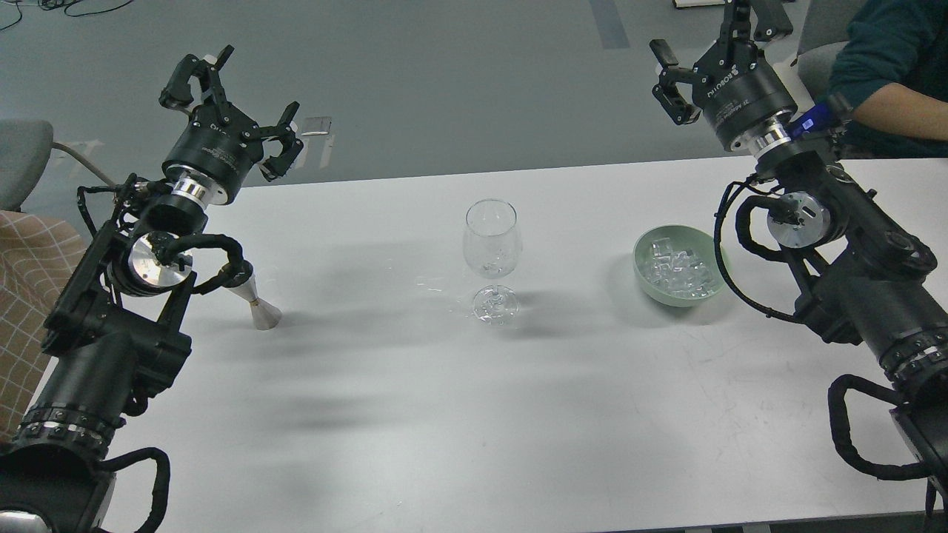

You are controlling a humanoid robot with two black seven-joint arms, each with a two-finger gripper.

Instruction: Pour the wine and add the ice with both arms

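A clear stemmed wine glass (492, 252) stands upright mid-table; any wine in it is too faint to tell. A pale green bowl (643, 275) at the right holds several clear ice cubes (678, 268). A small silver jigger (258, 300) stands at the left, partly hidden behind my left arm. My left gripper (231, 100) is raised beyond the table's far left edge, fingers spread and empty. My right gripper (711, 41) is raised beyond the far right edge, above and behind the bowl, fingers spread and empty, partly cut off at the top.
The white table (444, 400) fills most of the lower view. A person's arm in a dark teal sleeve (881, 59) rests at the far right corner. A grey chair (22, 159) and checked cloth (26, 281) lie left of the table.
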